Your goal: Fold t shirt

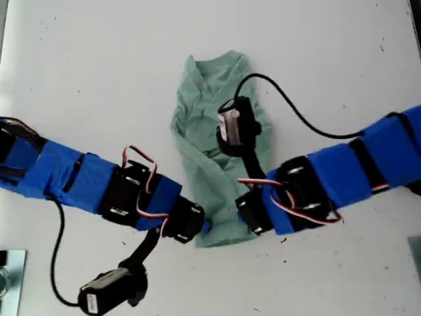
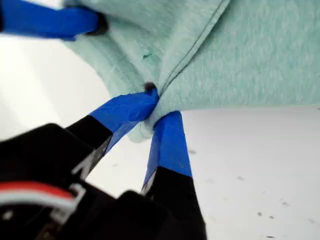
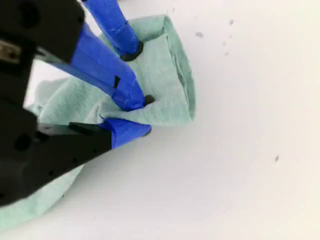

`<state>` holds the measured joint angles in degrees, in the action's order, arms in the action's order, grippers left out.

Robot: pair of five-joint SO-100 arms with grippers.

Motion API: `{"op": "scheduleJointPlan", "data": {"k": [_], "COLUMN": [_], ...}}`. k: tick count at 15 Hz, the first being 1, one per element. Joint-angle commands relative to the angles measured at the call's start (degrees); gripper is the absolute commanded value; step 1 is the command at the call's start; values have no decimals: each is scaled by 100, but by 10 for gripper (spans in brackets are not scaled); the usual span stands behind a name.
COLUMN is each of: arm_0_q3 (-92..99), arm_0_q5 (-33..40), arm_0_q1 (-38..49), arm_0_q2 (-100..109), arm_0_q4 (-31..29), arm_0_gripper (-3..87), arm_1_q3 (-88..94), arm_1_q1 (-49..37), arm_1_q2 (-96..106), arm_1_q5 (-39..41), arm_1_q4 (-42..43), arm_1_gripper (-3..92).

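Observation:
The pale green t shirt [image 1: 197, 131] lies bunched and narrow in the middle of the white table [image 1: 329, 52], collar at the far end. Both arms meet at its near hem. My first gripper [image 1: 205, 227], on the arm coming from the exterior view's left, is shut on a hem corner [image 2: 152, 112]. My second gripper [image 1: 245, 209], on the arm from the exterior view's right, is shut on a fold of the cloth [image 3: 145, 115] close beside it. In each wrist view the t shirt [image 2: 250, 50] [image 3: 165, 70] fills only part of the space around the blue-taped fingers.
A black cable [image 1: 289, 105] loops over the shirt to the second arm's wrist camera [image 1: 233, 125]. A metallic object [image 1: 10, 276] sits at the exterior view's lower left corner. Bare white tabletop surrounds the shirt on every side.

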<state>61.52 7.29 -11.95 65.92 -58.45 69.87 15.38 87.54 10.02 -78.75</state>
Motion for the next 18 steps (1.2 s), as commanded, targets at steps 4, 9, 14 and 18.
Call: {"op": "scheduleJointPlan", "data": {"k": [4,9,14,18], "arm_0_q3": [-281,-158,-114,536], "arm_0_q5": [-281,501,1028,1512], "arm_0_q1": [-668,1055,2232,3190], "arm_0_q2": [817,1635,1521,2795], "arm_0_q4": [492,-738,-1055,-1459], "arm_0_gripper": [-2,-2,-2,332], "arm_1_q3": [0,-18,255,1266], "arm_1_q1": [422,-1925,-3270,-4474], "arm_1_q2": [940,1354,1389,2452], "arm_1_q5": [-149,1854,2575,2769], "arm_1_q4": [387,0,404,659], "arm_1_gripper": [-13,-13,-13,522]}}
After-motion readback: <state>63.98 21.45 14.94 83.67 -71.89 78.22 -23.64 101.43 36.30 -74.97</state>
